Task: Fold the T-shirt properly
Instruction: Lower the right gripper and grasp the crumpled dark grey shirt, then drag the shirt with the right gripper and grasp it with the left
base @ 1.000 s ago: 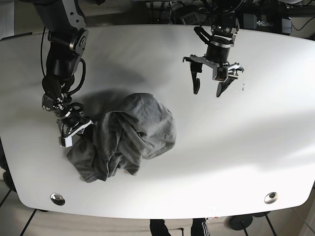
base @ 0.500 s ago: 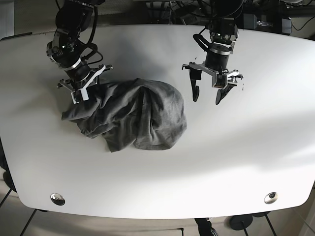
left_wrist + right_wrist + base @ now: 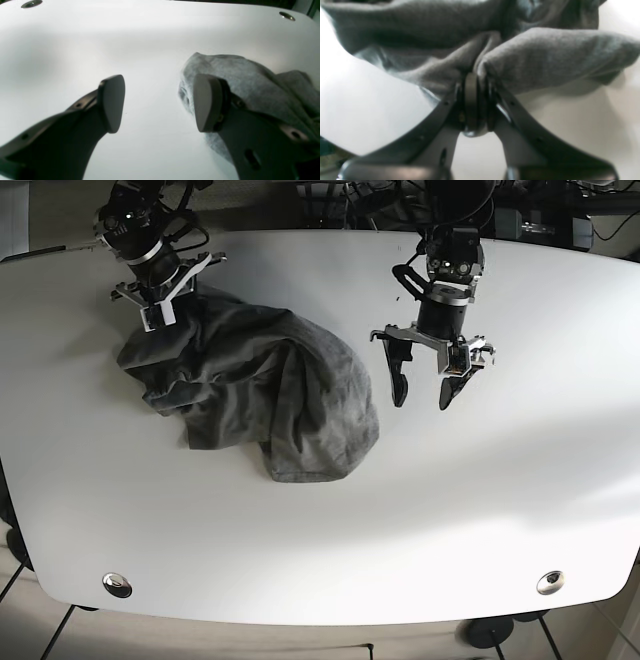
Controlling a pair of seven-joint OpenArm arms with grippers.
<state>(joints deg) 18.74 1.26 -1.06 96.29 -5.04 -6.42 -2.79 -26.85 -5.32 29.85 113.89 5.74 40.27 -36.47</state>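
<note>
Base view: shirt [image 3: 270, 395] lies crumpled in a heap on the tabletop [image 3: 520, 480], left of centre. No fold made, no flat spread yet; judged very early, whole task left: lay it flat, then fold. Right gripper [image 3: 158, 298] sits at the heap's far-left corner, near the tabletop's far edge. Right wrist view: its jaws are clamped together on a pinch of cloth. Left gripper [image 3: 424, 380] hangs just beside the shirt's right edge, not touching. Left wrist view: fingers [image 3: 112, 102] spread wide, nothing between, shirt edge behind one finger.
</note>
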